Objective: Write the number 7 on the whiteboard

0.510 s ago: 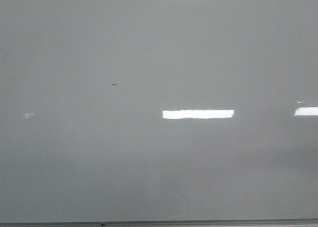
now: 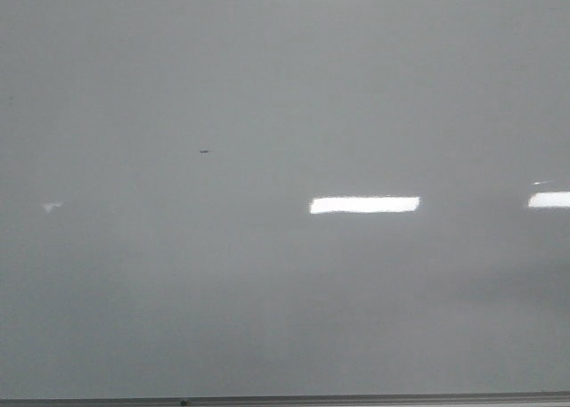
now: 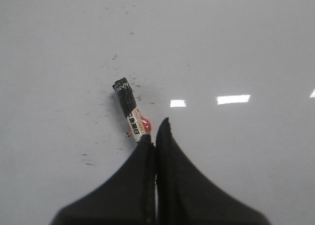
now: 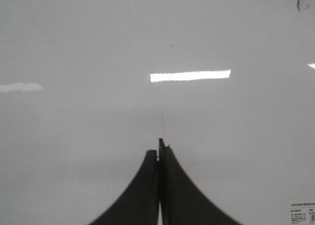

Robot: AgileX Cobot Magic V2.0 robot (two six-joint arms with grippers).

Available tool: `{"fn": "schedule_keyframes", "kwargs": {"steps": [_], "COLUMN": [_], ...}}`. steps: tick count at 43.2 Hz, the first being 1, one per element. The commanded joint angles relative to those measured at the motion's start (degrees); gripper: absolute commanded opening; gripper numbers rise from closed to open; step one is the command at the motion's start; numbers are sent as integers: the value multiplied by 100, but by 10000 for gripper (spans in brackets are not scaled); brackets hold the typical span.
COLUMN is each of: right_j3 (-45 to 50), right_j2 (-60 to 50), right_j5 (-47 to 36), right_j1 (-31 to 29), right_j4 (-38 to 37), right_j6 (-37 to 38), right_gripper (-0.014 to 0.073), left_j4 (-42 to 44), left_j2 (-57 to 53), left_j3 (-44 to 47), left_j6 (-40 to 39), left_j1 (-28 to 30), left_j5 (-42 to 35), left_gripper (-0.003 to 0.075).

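The whiteboard point(image 2: 285, 318) fills the front view as a glossy pale grey surface; no number 7 shows on it, only a tiny dark speck point(image 2: 205, 151). Neither gripper shows in the front view. In the left wrist view my left gripper point(image 3: 155, 131) is shut and empty near a marker point(image 3: 127, 101) with a black cap and a white printed label. The marker is on the board, past the fingertips. In the right wrist view my right gripper point(image 4: 159, 148) is shut and empty over the board point(image 4: 74, 48). A faint thin line point(image 4: 163, 117) runs ahead of its fingertips.
The board's thin grey bottom edge point(image 2: 356, 400) runs along the bottom of the front view. Small black ink specks point(image 3: 88, 162) dot the board around the marker. A dark smudge point(image 4: 302, 3) and a small printed sticker point(image 4: 301, 211) show in the right wrist view.
The bright reflection in the middle of the front view has become shorter at its left end. Nothing else has visibly changed.
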Motion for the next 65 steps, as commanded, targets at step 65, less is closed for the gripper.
{"fn": "schedule_keyframes", "kwargs": {"steps": [65], "right_j3": [-2360], "right_j2": [1597], "right_j5": [456], "right_j1": [-13], "right_j4": [-15], "right_j6": [-3], "right_gripper": [-67], "left_j4": [318], "left_j2": [1859], "left_j3": [-2199], "left_j6": [-36], "left_j1": [-44], "left_j5": [252], "left_gripper": [-20]}}
